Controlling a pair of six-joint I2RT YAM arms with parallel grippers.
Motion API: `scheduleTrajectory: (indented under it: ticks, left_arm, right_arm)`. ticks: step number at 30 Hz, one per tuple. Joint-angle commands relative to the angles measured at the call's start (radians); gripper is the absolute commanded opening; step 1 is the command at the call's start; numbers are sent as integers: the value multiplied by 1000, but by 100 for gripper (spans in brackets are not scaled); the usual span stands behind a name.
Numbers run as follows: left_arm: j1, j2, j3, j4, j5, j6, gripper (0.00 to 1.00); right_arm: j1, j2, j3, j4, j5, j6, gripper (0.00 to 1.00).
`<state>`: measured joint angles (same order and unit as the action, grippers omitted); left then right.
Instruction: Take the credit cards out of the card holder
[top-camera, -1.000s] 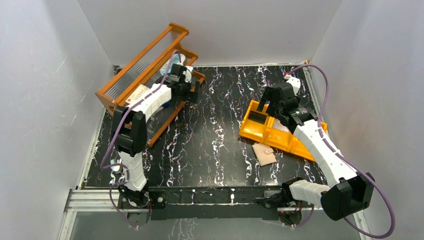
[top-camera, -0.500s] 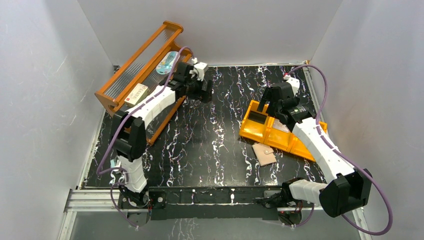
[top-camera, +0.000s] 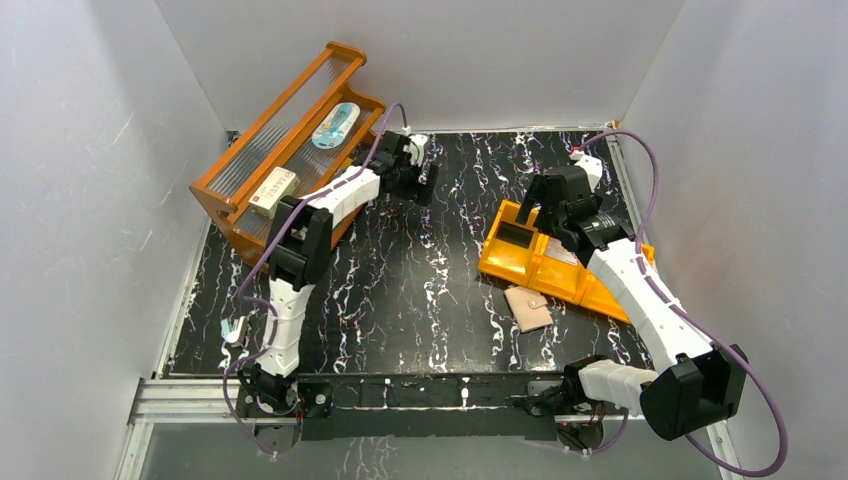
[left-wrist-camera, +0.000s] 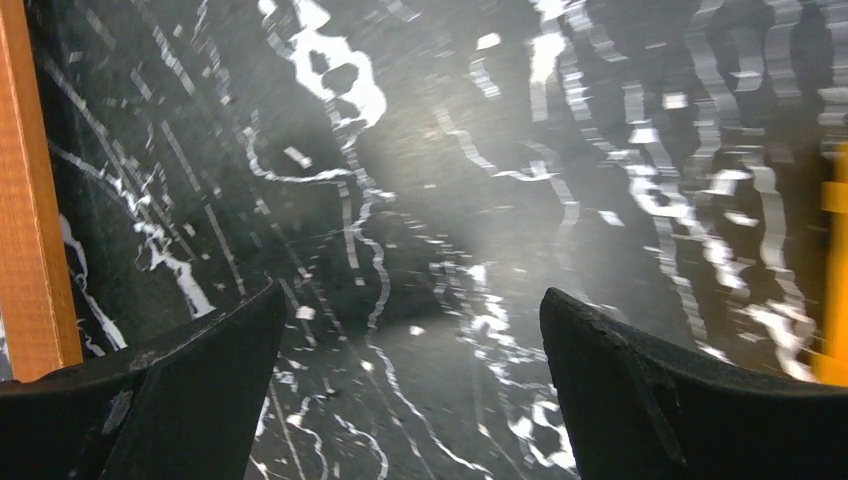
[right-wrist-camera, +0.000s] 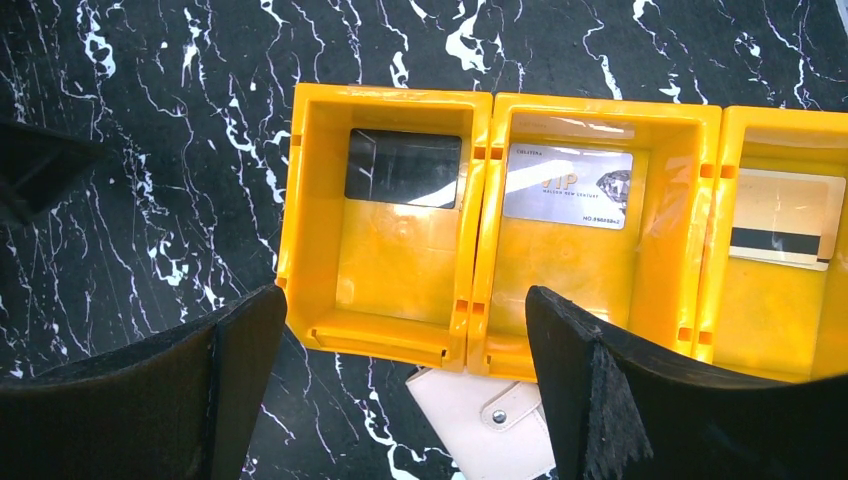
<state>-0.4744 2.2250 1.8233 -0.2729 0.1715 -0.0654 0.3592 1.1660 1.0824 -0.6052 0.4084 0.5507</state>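
Note:
The beige card holder lies closed flat on the black marbled table, just in front of the orange three-compartment tray; its snap tab shows in the right wrist view. The tray holds a dark card, a silver card and a beige striped card, one per compartment. My right gripper hovers open and empty over the tray's far side. My left gripper is open and empty above bare table at the back.
A wooden orange rack stands tilted at the back left with a packet and a red-white box on it; its edge shows in the left wrist view. White walls close in the table on three sides.
My left arm has swung right, away from the wooden rack, out over the table. The right arm and the card holder have hardly moved.

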Motion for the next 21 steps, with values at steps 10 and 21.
scheduleTrajectory:
  ticks: [10,21]
  left_arm:
    - [88,80,41,-30,-307,0,98]
    - [181,29,-65,-63,-417,-77,98]
  right_arm:
    - [-7,9,4,-7,-40,2,98]
    - [-7,28,2,-10,-67,6,98]
